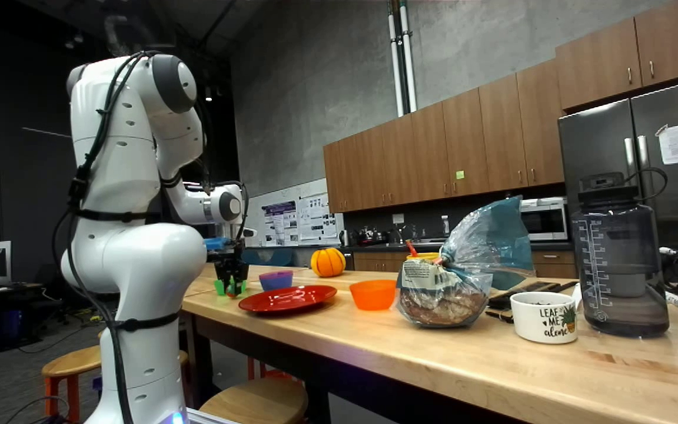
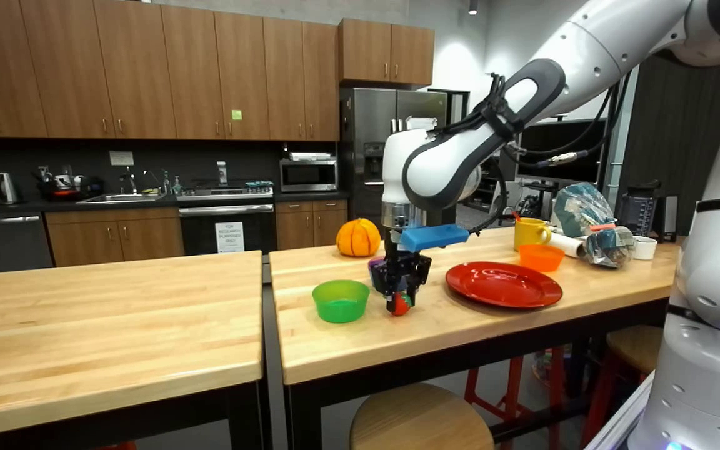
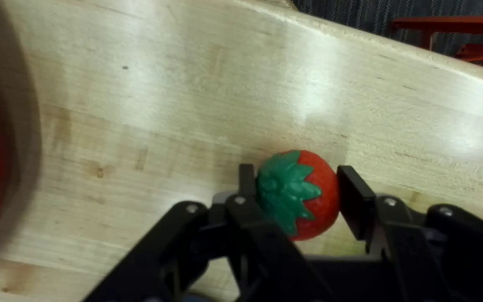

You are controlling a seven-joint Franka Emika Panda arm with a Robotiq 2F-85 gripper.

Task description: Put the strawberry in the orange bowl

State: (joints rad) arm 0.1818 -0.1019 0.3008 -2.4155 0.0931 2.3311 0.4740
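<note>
One berry [image 3: 304, 197] pinched in gripper [image 3: 297, 179] jaws, at or just over table [image 2: 360, 340] (unclear), nr green bowl [image 2: 340, 310]; cap [image 3: 285, 188] up & twd plate [image 2: 504, 284], long axis slanted; orange bowl [image 2: 540, 259] past plate.

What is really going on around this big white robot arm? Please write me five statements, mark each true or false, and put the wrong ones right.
1. The black two-fingered tool has a round red strawberry with green leaves between its fingers. True.
2. The tool points upward. False: it points downward.
3. A small, shallow, bright orange plastic-looking bowl stands on the pale wooden table. True.
4. The strawberry lies in the orange bowl. False: it is between the tool's fingers, away from that bowl.
5. A small round green plastic-looking bowl stands on the table, with space between it and the wide, glossy red plate. True.
</note>
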